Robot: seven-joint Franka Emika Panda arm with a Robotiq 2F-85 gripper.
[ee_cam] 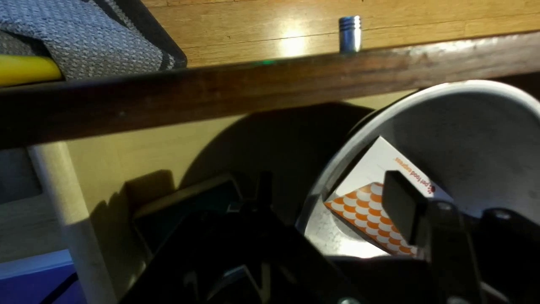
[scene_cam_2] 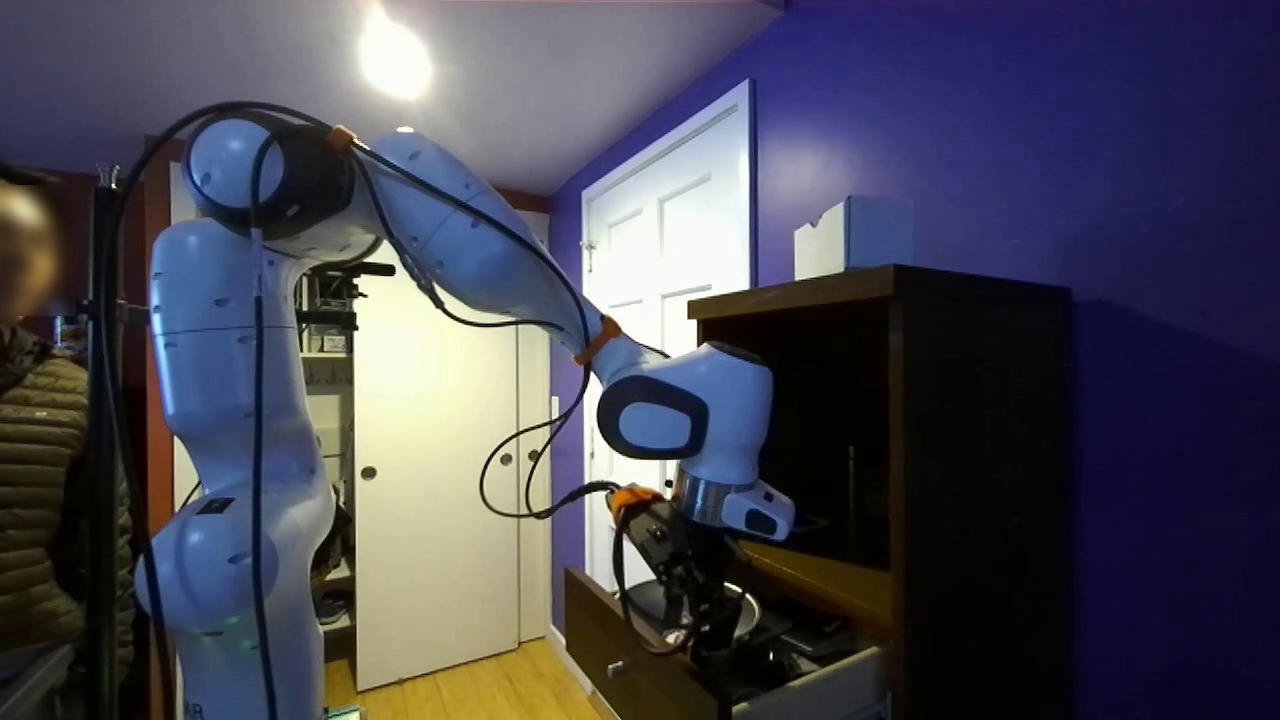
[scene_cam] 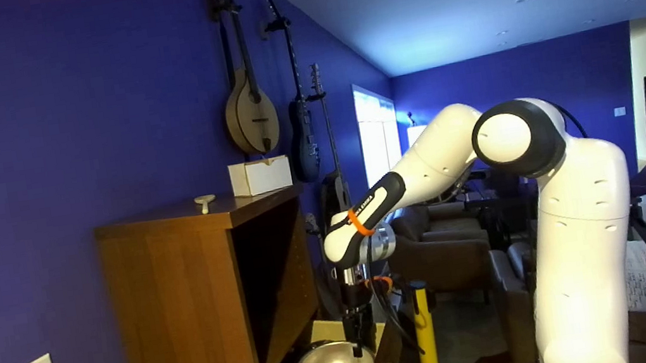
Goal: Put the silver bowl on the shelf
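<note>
Down in the open drawer point(scene_cam_2: 600, 640): silver bowl point(scene_cam: 332, 362), with parted fingers point(ee_cam: 400, 202) at its rim

At the lower centre of the frame in an exterior view, the silver bowl sits inside the drawer, its curved inner side shining. A white card point(ee_cam: 367, 207) with orange scallops and red lettering, "pet food express", lies in it, right of centre in the wrist view. The gripper point(ee_cam: 331, 188) points down at the bowl's edge with its fingers spread: one shows outside the rim near the middle of the wrist view, the other over the bowl's interior farther right, the rim running between them. Whether either touches the metal I cannot tell.

The wooden cabinet point(scene_cam: 183, 317) stands above the drawer, its interior dark. In both exterior views a white box point(scene_cam: 260, 178) rests on top; in an exterior view a small pale object point(scene_cam: 204, 200) lies near it. Toward the top centre, a mandolin-like instrument point(scene_cam: 252, 129) and guitars point(scene_cam: 304, 142) hang on the blue wall point(scene_cam: 62, 105). The white arm point(scene_cam: 584, 258) extends from the right of that frame. At the left edge of an exterior view, a person point(scene_cam_2: 40, 470) is partly cut off.
</note>
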